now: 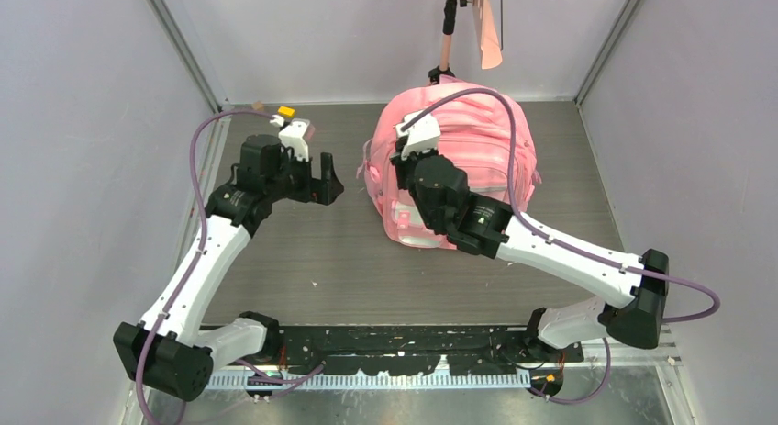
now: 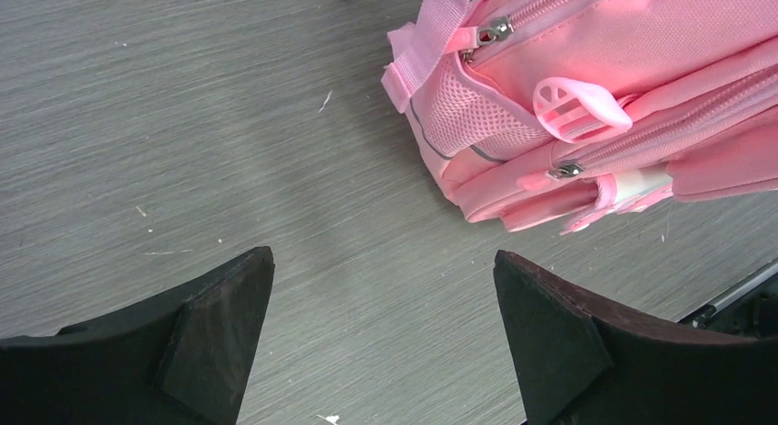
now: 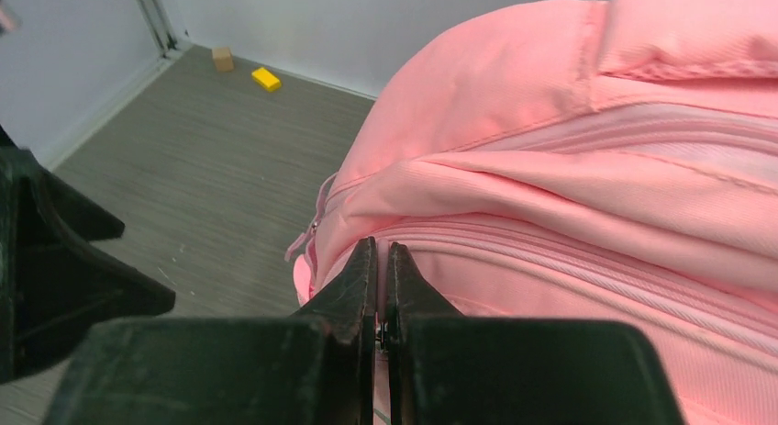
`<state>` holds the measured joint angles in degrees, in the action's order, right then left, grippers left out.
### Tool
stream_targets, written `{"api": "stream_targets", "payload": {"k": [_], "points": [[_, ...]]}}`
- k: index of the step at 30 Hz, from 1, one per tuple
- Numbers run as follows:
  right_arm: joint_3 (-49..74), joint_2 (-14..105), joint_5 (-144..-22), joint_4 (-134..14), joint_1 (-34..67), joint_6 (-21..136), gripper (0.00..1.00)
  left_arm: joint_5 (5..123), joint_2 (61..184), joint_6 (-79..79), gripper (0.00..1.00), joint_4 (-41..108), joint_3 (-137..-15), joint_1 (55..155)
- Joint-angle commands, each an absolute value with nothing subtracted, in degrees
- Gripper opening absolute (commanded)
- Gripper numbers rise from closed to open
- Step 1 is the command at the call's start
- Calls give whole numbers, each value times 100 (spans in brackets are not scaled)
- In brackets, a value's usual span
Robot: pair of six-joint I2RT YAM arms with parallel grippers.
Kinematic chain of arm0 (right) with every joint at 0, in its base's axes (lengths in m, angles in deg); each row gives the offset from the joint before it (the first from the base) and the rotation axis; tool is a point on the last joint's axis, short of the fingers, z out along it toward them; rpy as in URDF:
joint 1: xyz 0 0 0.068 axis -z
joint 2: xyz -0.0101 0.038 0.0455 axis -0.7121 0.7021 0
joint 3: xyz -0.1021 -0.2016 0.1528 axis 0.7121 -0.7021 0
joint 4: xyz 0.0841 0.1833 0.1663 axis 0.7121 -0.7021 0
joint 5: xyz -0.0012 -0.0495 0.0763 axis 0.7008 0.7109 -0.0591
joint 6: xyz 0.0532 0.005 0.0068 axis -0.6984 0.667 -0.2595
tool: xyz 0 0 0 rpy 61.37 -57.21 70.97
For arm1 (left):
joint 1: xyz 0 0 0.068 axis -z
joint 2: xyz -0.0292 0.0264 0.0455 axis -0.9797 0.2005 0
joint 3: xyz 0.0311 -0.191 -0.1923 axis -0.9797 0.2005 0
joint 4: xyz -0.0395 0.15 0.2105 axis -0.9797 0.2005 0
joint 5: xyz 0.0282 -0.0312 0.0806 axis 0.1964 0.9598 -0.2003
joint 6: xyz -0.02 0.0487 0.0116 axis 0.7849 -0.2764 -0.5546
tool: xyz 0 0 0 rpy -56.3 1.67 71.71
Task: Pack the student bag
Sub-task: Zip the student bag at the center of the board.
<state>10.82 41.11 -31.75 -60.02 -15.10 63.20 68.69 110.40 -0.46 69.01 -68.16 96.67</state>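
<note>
Your right gripper point(image 3: 381, 287), jaws pinched together, perhaps on a zip pull, sits on the student bag point(image 1: 477, 140) mid-table, while your left gripper point(image 2: 381, 342) hangs wide and empty just left of it.

Pink bag point(image 1: 477, 136) sits far-centre on the grey table point(image 1: 303, 260), front pockets up. Right arm point(image 1: 560, 251) reaches in from near right; right gripper point(image 1: 404, 168) is over the bag's left side, can't see its fingers. Left gripper point(image 1: 326, 182) hangs spread wide, empty, just left of the bag. Small yellow block point(image 1: 286, 112) and a brown one point(image 1: 258, 105) at far left.
</note>
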Motion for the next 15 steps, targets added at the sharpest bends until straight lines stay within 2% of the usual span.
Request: {"api": "stream_targets", "payload": {"k": [1,9,15], "points": [[1468,4373,-3361,-6417,-1811,7233,0,7194,10800,19,94,6785,-6824,9492],[1869,5010,-2842,-7012,-2088,8115,1,7335,10810,150,94,6676,-6757,9447],[1714,5434,-2508,-7111,-2333,8438,1,7339,10838,217,94,6662,-6749,9379]]}}
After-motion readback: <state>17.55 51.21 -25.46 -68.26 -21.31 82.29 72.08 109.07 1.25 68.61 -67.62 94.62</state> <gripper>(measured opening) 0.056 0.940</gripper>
